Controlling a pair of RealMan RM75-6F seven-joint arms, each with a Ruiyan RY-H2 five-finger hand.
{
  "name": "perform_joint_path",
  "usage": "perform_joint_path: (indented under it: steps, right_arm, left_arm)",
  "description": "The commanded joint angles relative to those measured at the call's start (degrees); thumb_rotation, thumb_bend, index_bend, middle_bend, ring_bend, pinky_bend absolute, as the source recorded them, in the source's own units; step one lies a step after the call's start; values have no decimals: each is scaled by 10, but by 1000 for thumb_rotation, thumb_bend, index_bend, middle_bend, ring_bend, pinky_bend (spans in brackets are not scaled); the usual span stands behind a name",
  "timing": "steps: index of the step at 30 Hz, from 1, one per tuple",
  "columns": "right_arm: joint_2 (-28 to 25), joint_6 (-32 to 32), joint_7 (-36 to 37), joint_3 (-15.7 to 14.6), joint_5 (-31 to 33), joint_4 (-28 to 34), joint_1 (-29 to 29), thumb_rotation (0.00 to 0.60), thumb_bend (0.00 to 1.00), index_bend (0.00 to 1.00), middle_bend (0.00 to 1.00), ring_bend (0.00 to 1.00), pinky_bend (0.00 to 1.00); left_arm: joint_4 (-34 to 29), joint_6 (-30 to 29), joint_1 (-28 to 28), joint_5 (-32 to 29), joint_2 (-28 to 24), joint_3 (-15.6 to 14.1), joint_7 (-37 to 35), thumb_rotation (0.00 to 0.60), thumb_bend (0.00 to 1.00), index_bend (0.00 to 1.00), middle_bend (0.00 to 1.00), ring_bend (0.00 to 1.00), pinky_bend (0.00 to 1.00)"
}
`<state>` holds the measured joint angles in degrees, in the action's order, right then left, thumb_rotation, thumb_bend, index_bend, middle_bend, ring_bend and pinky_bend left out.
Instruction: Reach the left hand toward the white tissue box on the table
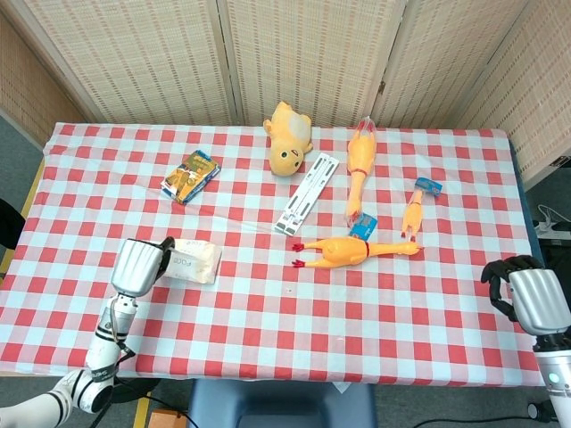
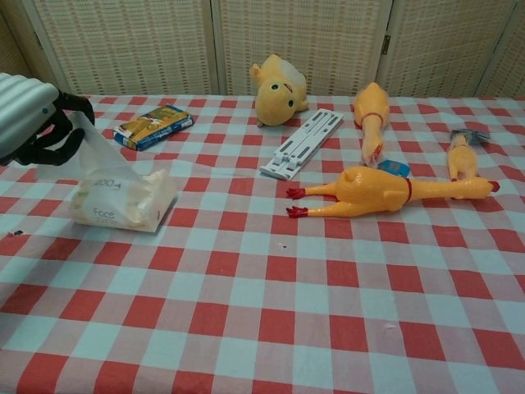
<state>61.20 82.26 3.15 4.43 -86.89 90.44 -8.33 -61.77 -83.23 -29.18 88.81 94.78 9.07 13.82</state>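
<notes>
The white tissue pack [image 2: 123, 199] lies flat on the red-checked table [image 2: 271, 328] near its left front part, well apart from the toys, presumably so the left arm can get to it without crossing anything; in the chest view a thin sheet of its plastic or tissue rises from its top toward the left hand [image 2: 37, 123], which hangs just above and to the left of the pack with its dark fingers [image 2: 57, 139] curled inward; the sheet seems pinched between them, though the exact contact is hard to make out. In the head view the left hand [image 1: 136, 265] sits right at the pack's left end, so the reach looks essentially complete. The right hand [image 1: 533, 296] rests off the table's right front corner with fingers curled in on nothing, kept clear because the task does not need it. Further back lie a small printed box [image 1: 190, 176], a yellow plush toy [image 1: 288, 136], a white slatted strip [image 1: 308, 193] and three rubber chickens, the nearest one [image 1: 357, 249] stretched out mid-table; none crowd the pack.
</notes>
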Motion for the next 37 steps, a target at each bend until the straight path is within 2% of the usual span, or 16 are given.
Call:
perform_joint_path:
  steps: [1, 7, 12, 17, 21, 24, 27, 31, 37]
  right_arm:
    - [0, -1, -1, 0, 0, 0, 0, 600, 725, 576, 581, 418, 347]
    - [1, -2, -4, 0, 1, 1, -1, 600, 726, 576, 581, 418, 347]
    - [3, -6, -12, -1, 2, 2, -3, 600, 726, 576, 581, 418, 347]
    - [6, -16, -26, -2, 7, 4, -6, 600, 726, 576, 581, 418, 347]
    - [6, -24, -35, -1, 13, 7, -9, 600, 725, 576, 581, 418, 347]
    - [6, -27, -39, -2, 15, 8, -10, 600, 726, 576, 581, 418, 347]
    - [5, -27, -38, -2, 15, 8, -11, 600, 726, 576, 582, 418, 347]
    - [3, -27, -35, -1, 16, 9, -11, 600, 726, 576, 581, 418, 347]
    - [3, -27, -31, 2, 21, 8, -12, 600, 725, 576, 581, 418, 347]
  left_arm:
    - [-60, -19, 20, 3, -63, -3, 8, 600, 580, 612, 932, 955, 972]
    - [-116, -64, 76, -25, -140, -1, 64, 600, 581, 621, 935, 955, 972]
    - [-116, -80, 121, -60, -152, -10, 90, 600, 581, 634, 937, 955, 973]
    - [-89, -58, 145, -81, -145, -28, 63, 600, 574, 632, 922, 945, 966]
    - [-68, -49, 151, -78, -135, -36, 28, 600, 520, 486, 820, 883, 934]
    - [-74, -37, 156, -73, -137, -45, 10, 600, 482, 292, 739, 842, 920]
    - [-88, -27, 161, -76, -141, -51, 5, 600, 451, 147, 724, 837, 920]
    - [-111, -9, 165, -80, -149, -57, -8, 600, 422, 55, 733, 837, 924]
    - [-138, 5, 166, -72, -164, -64, -12, 600, 413, 45, 746, 838, 928]
